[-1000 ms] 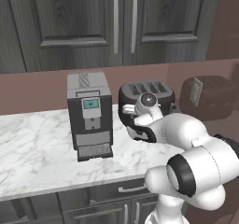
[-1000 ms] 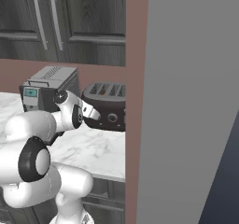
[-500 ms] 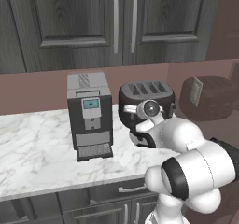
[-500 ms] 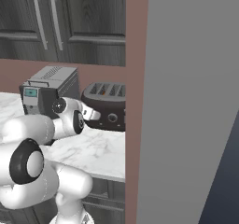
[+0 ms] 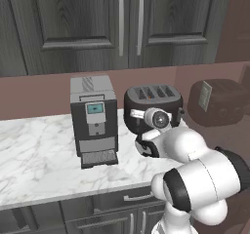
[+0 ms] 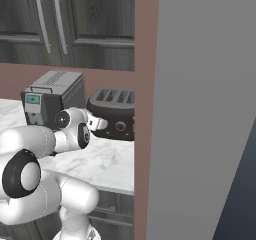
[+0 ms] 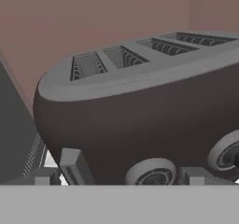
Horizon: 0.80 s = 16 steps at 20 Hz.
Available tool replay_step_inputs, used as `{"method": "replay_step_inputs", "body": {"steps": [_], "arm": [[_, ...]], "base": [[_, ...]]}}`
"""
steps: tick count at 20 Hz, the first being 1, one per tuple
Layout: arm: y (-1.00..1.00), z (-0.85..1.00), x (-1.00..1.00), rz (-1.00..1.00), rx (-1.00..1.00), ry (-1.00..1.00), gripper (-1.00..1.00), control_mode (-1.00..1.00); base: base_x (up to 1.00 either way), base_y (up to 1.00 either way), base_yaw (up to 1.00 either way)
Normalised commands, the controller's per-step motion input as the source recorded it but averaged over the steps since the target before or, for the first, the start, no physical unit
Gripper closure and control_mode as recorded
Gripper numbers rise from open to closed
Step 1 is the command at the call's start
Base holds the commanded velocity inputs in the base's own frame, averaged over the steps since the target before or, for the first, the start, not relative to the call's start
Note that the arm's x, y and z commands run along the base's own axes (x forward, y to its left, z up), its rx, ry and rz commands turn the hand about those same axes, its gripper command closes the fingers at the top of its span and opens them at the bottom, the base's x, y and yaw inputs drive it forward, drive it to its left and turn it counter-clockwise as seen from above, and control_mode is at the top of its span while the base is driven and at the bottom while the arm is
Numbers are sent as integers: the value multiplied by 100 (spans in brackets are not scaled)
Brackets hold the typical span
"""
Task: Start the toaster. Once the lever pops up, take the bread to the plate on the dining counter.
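It was a home kitchen. A white grey-veined marble worktop (image 5: 44, 150) ran along a reddish-brown back wall (image 5: 39, 89), with dark wood-grain wall cabinets (image 5: 83, 23) above and dark drawers (image 5: 122, 208) with bar handles below. On the worktop stood a boxy grey coffee machine (image 5: 93, 121) and, just to its right, a dark rounded toaster (image 5: 152, 104).

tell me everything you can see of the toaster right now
The toaster is a dark brown-black, rounded body with a smooth, slightly glossy shell. Its greyer top has a row of slots with ridged grilles visible inside. Two round grey knobs sit low on the front, and a grey lever sticks out at one end. It stands upright on the marble worktop, right beside the coffee machine, near the brown wall. The open gripper hovers close at its front.
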Motion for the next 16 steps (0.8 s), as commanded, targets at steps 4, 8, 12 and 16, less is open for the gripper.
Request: {"method": "replay_step_inputs", "body": {"steps": [4, 8, 12, 16], "arm": [[0, 39, -14, 2, 0, 3, -100, -100], [0, 45, -2, 1, 0, 8, -100, -100], [0, 41, 0, 0, 0, 5, -100, -100], [-1, 32, 0, 1, 0, 2, -100, -100]], "base": [[0, 0, 0], [0, 0, 0], [0, 0, 0], [0, 0, 0]]}}
